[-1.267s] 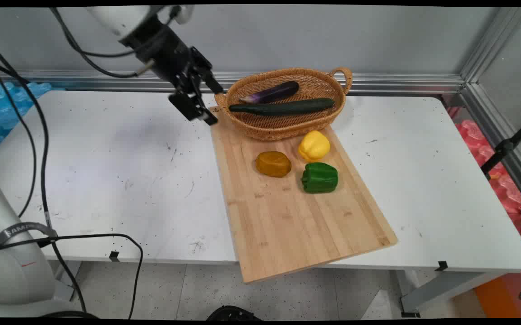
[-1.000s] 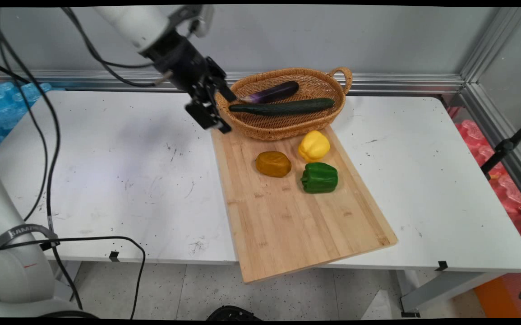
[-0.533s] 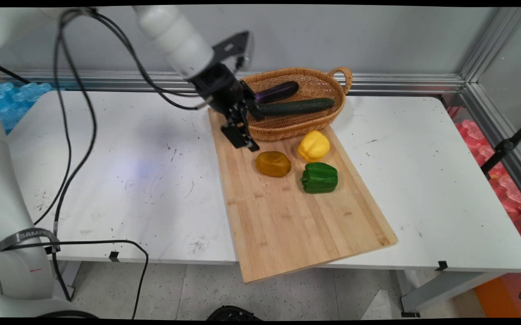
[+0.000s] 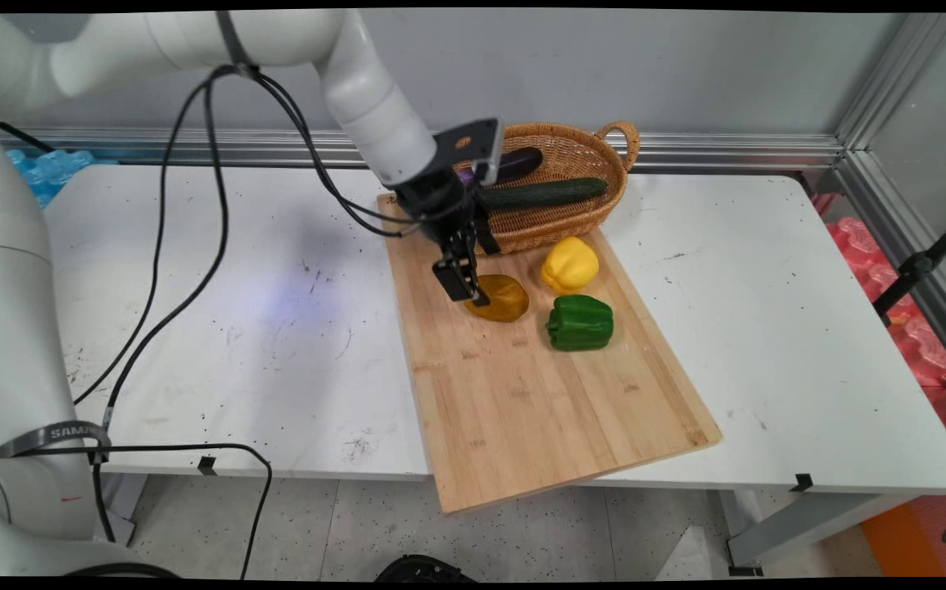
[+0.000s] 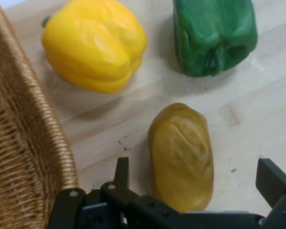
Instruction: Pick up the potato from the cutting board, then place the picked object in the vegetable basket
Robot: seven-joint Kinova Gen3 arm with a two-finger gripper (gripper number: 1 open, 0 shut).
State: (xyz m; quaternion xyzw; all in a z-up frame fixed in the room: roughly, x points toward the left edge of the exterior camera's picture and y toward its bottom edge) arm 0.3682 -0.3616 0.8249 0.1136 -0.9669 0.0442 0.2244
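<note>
You have two bell peppers, yellow [image 4: 570, 264] and green [image 4: 580, 323], one potato [image 4: 499, 298], one eggplant [image 4: 519, 164], one cucumber [image 4: 544, 193], one basket [image 4: 571, 223], one board [image 4: 522, 393].

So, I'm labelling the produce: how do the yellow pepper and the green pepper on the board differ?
The yellow pepper is rounder and smoother; the green pepper is blockier, with deeper creases. The yellow pepper lies just in front of the wicker basket; the green pepper lies nearer the camera. Both rest untouched on the wooden cutting board, beside the brownish potato.
</note>
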